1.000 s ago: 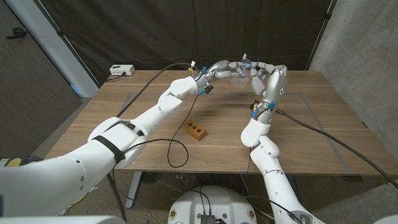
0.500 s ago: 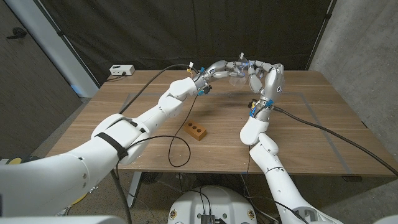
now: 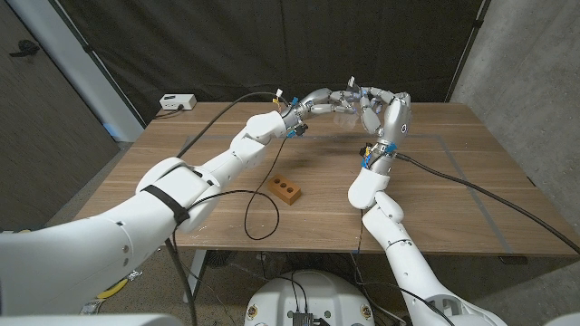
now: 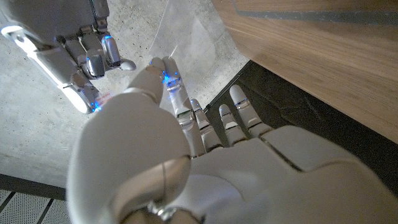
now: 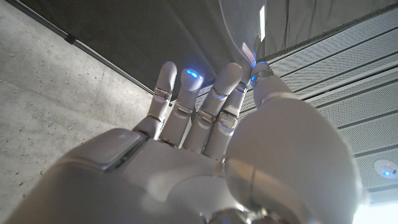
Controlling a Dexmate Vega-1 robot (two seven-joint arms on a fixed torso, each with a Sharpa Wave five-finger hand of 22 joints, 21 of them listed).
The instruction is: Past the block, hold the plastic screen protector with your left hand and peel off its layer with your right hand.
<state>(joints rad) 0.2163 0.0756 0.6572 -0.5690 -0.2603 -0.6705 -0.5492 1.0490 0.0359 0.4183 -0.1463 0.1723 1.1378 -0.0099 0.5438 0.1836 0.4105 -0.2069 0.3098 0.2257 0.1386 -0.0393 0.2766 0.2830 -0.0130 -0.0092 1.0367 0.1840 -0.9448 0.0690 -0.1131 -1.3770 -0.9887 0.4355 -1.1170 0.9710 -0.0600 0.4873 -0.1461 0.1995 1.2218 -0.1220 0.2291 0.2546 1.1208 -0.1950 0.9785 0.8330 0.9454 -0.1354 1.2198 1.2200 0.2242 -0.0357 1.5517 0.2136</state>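
Both hands meet in the air above the table's far side, past the brown block [image 3: 284, 189]. My left hand [image 3: 319, 99] pinches the clear plastic screen protector [image 3: 347, 111] between thumb and a finger; the sheet [image 4: 180, 34] shows faintly beyond those fingertips [image 4: 163, 70]. My right hand [image 3: 384, 109] stands upright facing it, fingers up. Its thumb and a finger [image 5: 256, 64] pinch a corner of the thin film [image 5: 244, 25]. The right hand [image 4: 81, 53] hangs close beside the left in the left wrist view. Whether the layer has come apart from the sheet cannot be made out.
The wooden table [image 3: 453, 172] carries a black cable loop [image 3: 258, 217] near the front edge beside the block. A white power box [image 3: 178, 102] sits at the far left corner. Another cable [image 3: 471, 186] trails right from the right wrist. A dark curtain hangs behind.
My right hand has shifted slightly left, closer to the left hand, and its forearm stands a little more upright. The left hand and sheet have barely moved.
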